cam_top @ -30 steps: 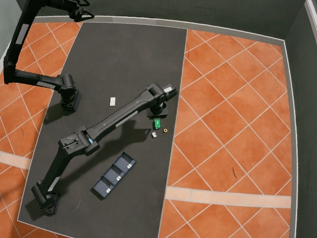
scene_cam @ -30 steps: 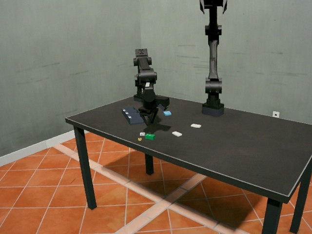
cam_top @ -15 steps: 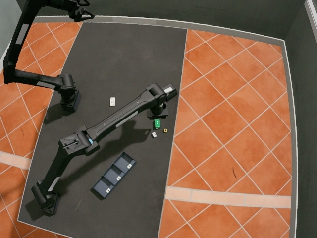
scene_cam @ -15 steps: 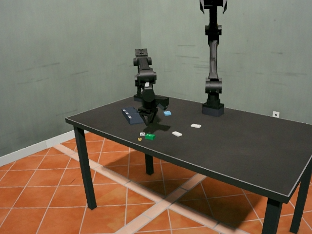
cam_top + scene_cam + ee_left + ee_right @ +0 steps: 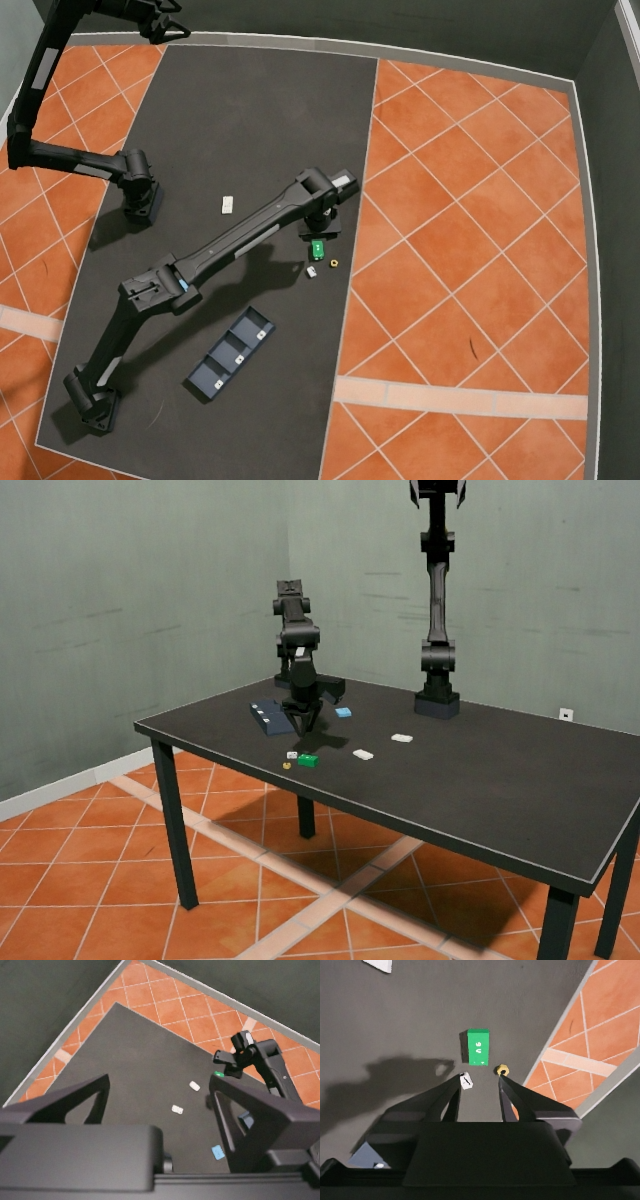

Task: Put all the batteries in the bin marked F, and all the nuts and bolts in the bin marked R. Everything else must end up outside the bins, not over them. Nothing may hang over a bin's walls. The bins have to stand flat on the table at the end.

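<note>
The 9V battery [image 5: 317,249] [image 5: 308,760] [image 5: 219,1074] [image 5: 478,1048] lies on the table [image 5: 258,103] [image 5: 465,769] [image 5: 125,1050] [image 5: 395,1020], with the bins [image 5: 227,352] [image 5: 279,725] [image 5: 246,1120] [image 5: 366,1156] well apart toward seven o'clock in the top view. It should prove stiff, compact and fairly heavy for its size, its smooth casing perhaps slippery; the long sides, near mid-length, offer the best hold. In the right wrist view it sits at twelve o'clock beyond the right gripper [image 5: 318,236] [image 5: 303,733] [image 5: 479,1079], whose fingers stand partly apart, holding nothing. The nut [image 5: 333,263] [image 5: 286,765] [image 5: 502,1070], at four o'clock from it in the top view, looks light, hard and liable to roll; pinch opposite flats. The left gripper [image 5: 184,20] [image 5: 437,504] [image 5: 159,1079] has its fingers wide apart, nothing between.
</note>
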Controlling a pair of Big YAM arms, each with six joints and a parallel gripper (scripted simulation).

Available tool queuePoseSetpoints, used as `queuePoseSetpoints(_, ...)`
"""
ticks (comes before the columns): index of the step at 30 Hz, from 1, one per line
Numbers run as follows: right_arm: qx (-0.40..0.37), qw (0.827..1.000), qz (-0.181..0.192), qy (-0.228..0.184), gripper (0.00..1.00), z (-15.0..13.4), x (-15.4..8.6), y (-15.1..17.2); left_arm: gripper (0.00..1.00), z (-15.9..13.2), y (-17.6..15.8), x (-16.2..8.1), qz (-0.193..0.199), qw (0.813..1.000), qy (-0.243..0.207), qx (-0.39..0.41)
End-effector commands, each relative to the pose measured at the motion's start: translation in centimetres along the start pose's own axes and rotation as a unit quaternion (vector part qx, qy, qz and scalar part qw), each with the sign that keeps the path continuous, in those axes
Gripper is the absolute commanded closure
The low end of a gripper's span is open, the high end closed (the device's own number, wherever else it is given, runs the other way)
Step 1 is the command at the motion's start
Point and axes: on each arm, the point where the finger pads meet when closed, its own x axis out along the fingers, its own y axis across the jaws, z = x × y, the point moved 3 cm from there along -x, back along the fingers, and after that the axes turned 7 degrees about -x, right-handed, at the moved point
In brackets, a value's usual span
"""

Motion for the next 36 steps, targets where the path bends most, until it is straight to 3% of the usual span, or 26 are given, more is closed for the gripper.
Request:
queuePoseSetpoints(1,0.005,0.999,-0.043,-0.022,0.60,0.6,-5.5,-1.1,0.00,1.0,0.0,-2.6,-0.004,1.000,-0.026,0.004)
queuePoseSetpoints(4,0.005,0.999,-0.041,-0.021,0.60,0.8,-5.3,-1.0,0.00,1.0,0.0,-2.6,-0.004,1.000,-0.026,0.004)
queuePoseSetpoints(5,0.003,1.000,-0.025,-0.014,0.60,1.0,-2.3,-1.0,0.00,1.0,0.0,-2.6,-0.004,1.000,-0.026,0.004)
queuePoseSetpoints(7,0.002,1.000,-0.022,-0.012,0.60,1.0,-2.0,-0.4,0.00,1.0,0.0,-2.6,-0.004,1.000,-0.026,0.004)
queuePoseSetpoints(9,0.000,1.000,-0.028,-0.015,0.60,1.1,-3.3,0.1,0.00,1.0,0.0,-2.6,-0.004,1.000,-0.026,0.004)
queuePoseSetpoints(14,0.000,1.000,-0.028,-0.015,0.60,1.2,-3.1,0.4,0.00,1.0,0.0,-2.6,-0.004,1.000,-0.026,0.004)
queuePoseSetpoints(17,0.001,1.000,-0.017,-0.010,0.60,1.3,-1.4,0.6,0.00,1.0,0.0,-2.6,-0.004,1.000,-0.026,0.004)
queuePoseSetpoints(26,0.000,1.000,-0.021,-0.012,0.60,1.4,-2.0,0.8,0.00,1.0,0.0,-2.6,-0.004,1.000,-0.026,0.004)
queuePoseSetpoints(29,-0.001,1.000,-0.015,-0.009,0.60,1.4,-1.1,0.8,0.00,1.0,0.0,-2.6,-0.004,1.000,-0.026,0.004)
queuePoseSetpoints(31,-0.002,1.000,-0.003,-0.003,0.60,1.4,1.9,0.8,0.00,1.0,0.0,-2.6,-0.004,1.000,-0.026,0.004)
queuePoseSetpoints(36,-0.003,1.000,-0.003,-0.003,0.60,1.0,3.9,0.6,0.00,1.0,0.0,-2.6,-0.004,1.000,-0.026,0.004)
